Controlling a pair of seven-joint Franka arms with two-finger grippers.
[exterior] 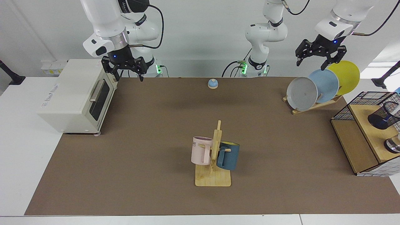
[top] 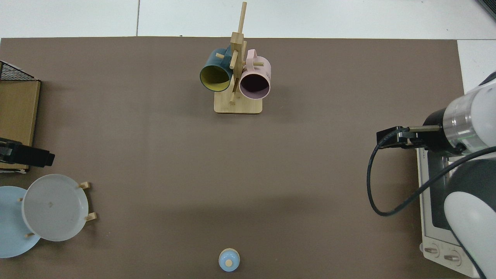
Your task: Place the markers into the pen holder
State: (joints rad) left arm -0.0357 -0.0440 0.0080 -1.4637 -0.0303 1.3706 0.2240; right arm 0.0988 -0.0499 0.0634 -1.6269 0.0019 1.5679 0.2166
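The pen holder (exterior: 382, 117), a small black mesh cup, sits on a wooden shelf (exterior: 356, 147) at the right edge of the facing view. A blue piece of a marker (exterior: 389, 118) shows through its mesh; the rest of the marker is hard to make out. My left gripper (exterior: 316, 62) hangs open and empty high above the plate rack, well away from the holder. Over the front corner of the toaster oven, my right gripper (exterior: 128, 76) waits, open and empty. In the top view only a black part of the left hand (top: 27, 155) and the right arm's wrist (top: 445, 133) show.
A toaster oven (exterior: 72, 93) stands on the right arm's side. A wooden mug tree (exterior: 215, 156) with a pink and a teal mug is mid-table. Grey, blue and yellow plates (exterior: 312, 90) lean in a rack. A blue bell (exterior: 212, 83), a wire basket (exterior: 359, 104) and a shiny metal object (exterior: 393, 145) are also there.
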